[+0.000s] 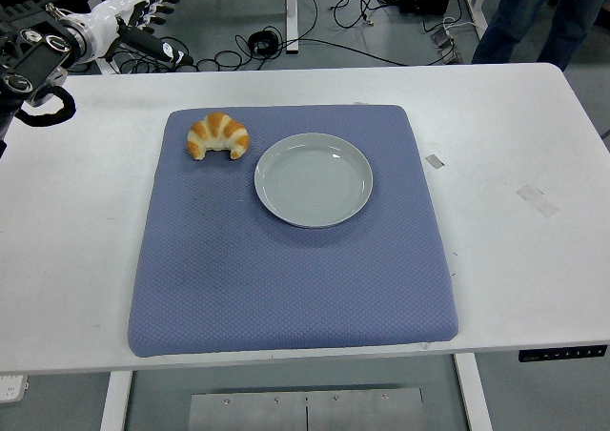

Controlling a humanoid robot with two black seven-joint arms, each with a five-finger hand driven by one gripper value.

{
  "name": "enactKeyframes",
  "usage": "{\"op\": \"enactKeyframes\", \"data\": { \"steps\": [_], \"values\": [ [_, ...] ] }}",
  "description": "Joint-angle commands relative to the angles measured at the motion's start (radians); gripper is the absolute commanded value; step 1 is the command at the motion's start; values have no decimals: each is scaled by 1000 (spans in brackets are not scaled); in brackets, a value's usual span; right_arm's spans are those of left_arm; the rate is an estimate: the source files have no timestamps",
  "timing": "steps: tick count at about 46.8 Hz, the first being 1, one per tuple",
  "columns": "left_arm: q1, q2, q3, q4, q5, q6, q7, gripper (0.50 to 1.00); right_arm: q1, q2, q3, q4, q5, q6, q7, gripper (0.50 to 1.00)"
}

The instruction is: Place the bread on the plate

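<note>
A golden croissant [217, 135] lies on the blue mat [286, 259] near its far left corner. A white-grey plate [313, 178] sits just right of it on the mat, a small gap between them, and holds nothing. My left hand [143, 21] is at the far left corner of the table, raised, its white fingers spread and holding nothing, well up and left of the croissant. The right arm is out of view.
The mat lies on a white table [505, 164]. Small tape marks [538, 199] are on the table's right side. Cables [286, 40] lie on the floor beyond the far edge. A person's legs [534, 11] stand at the top right.
</note>
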Motion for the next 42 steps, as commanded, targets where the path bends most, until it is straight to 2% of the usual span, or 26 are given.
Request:
{"op": "enactKeyframes", "data": {
  "steps": [1,9,17,22,28,32,42],
  "values": [
    [-12,-5,32,-2,51,-1,0,975,0,0,0,0,0,0,0,1000],
    [-31,-21,132,-2,97,-3,0,975,0,0,0,0,0,0,0,1000],
    [-31,-67,238,-2,127,-1,0,977,0,0,0,0,0,0,0,1000],
    [-31,-79,252,-8,163,-3,0,975,-2,0,0,0,0,0,0,1000],
    [-55,-51,256,-127,215,-8,-1,975,-2,0,0,0,0,0,0,1000],
    [-75,-10,256,-202,258,-40,-1,975,0,0,0,0,0,0,0,1000],
    [-110,9,293,-278,331,-60,0,975,0,0,0,0,0,0,0,1000]
  ]
}}
